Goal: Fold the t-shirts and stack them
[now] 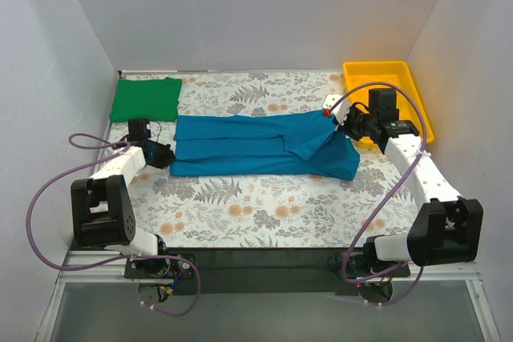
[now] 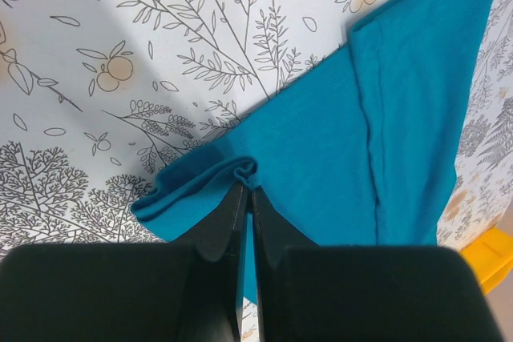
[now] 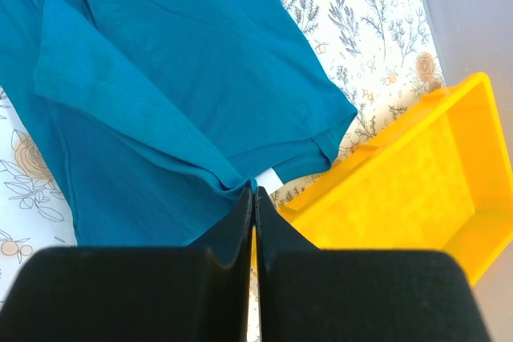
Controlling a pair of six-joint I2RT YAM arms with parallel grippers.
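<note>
A yellow tray (image 1: 386, 76) sits just beside the right gripper (image 1: 335, 116), crowding its fingers. A folded green shirt (image 1: 146, 98) lies just beyond the left gripper (image 1: 166, 155). Between the two grippers the teal shirt (image 1: 240, 146) stretches across the floral table (image 1: 256, 206), folded lengthwise, one sleeve doubled over. Each gripper is pinched tight on one end of it, the right holding its edge raised near a white label (image 3: 271, 179).

Left claw (image 2: 247, 198) pinches the teal t-shirt's (image 2: 385, 118) bunched edge (floral tablecloth (image 2: 120, 62) beneath).
</note>
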